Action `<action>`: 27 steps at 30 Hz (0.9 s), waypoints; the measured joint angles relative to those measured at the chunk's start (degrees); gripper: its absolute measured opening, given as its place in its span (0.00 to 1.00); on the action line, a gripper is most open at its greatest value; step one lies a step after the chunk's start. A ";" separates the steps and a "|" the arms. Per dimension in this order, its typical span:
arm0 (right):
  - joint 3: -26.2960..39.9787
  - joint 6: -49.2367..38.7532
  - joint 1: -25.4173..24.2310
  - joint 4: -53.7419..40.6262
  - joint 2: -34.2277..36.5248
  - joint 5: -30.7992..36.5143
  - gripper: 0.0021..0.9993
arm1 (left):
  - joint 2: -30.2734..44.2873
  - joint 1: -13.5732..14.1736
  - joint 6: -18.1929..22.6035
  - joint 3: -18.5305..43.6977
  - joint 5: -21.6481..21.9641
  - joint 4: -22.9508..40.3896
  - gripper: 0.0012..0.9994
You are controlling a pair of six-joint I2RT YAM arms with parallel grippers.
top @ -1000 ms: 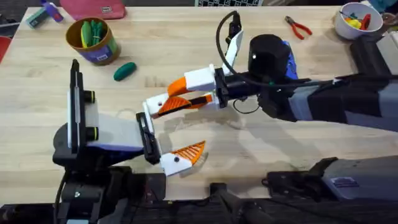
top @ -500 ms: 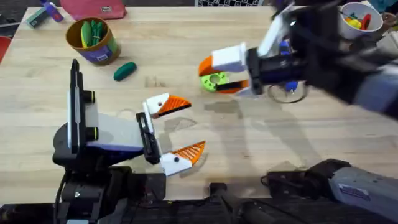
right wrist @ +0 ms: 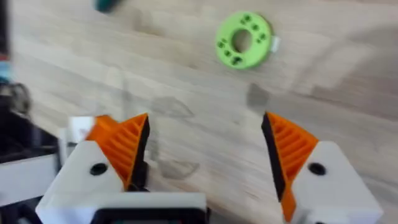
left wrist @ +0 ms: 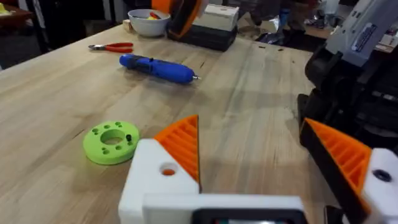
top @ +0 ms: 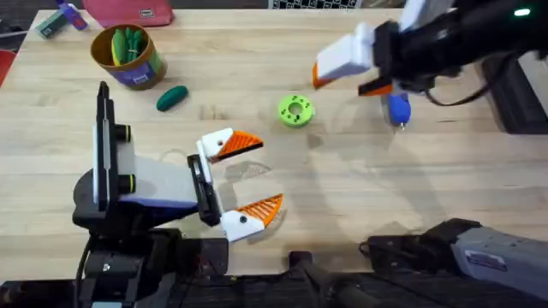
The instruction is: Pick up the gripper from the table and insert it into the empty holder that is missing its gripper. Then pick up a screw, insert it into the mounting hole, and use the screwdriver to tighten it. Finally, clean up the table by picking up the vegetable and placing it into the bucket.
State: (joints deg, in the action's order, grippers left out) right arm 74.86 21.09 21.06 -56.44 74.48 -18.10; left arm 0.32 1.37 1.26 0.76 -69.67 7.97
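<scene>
Hovering high over the far right of the table [top: 360, 197], the right gripper [top: 347, 73] sits at about two o'clock in the overhead view, fingers spread wide apart and nothing between the orange pads [right wrist: 121, 146]. Its wrist camera looks straight down past both orange tips at bare wood, with the bright green disc [right wrist: 244, 40] beyond them.

From above, that green disc [top: 296, 111] lies alone near the centre, just toward twelve o'clock. The blue screwdriver [top: 398, 107] rests on the table at two o'clock, partly under the right arm; in the left wrist view it [left wrist: 157, 67] lies flat, metal bit pointing away from the red-handled pliers [left wrist: 112, 46] and the white bowl [left wrist: 148, 20] behind.

Down at eight o'clock the left gripper [top: 244, 180] rests low, jaws open wide and empty, an orange ribbed tip [top: 238, 144] on each white finger base.

Over at ten o'clock the dark green vegetable [top: 171, 97] lies on the wood, just beside the bucket [top: 128, 56] and not touching it. Something green already stands inside that yellow tub.
</scene>
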 joint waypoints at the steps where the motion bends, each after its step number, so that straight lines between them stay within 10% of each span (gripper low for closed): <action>1: 0.11 -0.25 0.63 -0.63 1.07 1.52 0.99 | -0.02 0.00 0.00 0.00 0.00 0.00 0.99; 16: 7.84 -2.06 15.32 -5.35 17.67 20.06 0.99 | -0.02 0.00 0.00 0.02 0.00 0.00 0.99; 27: 11.79 3.19 16.98 -4.33 30.03 22.88 0.81 | 0.00 0.00 0.00 0.00 0.00 0.00 0.99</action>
State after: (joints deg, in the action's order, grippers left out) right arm 86.65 24.28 38.04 -60.77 104.51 4.78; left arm 0.32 1.37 1.26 0.75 -69.67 7.97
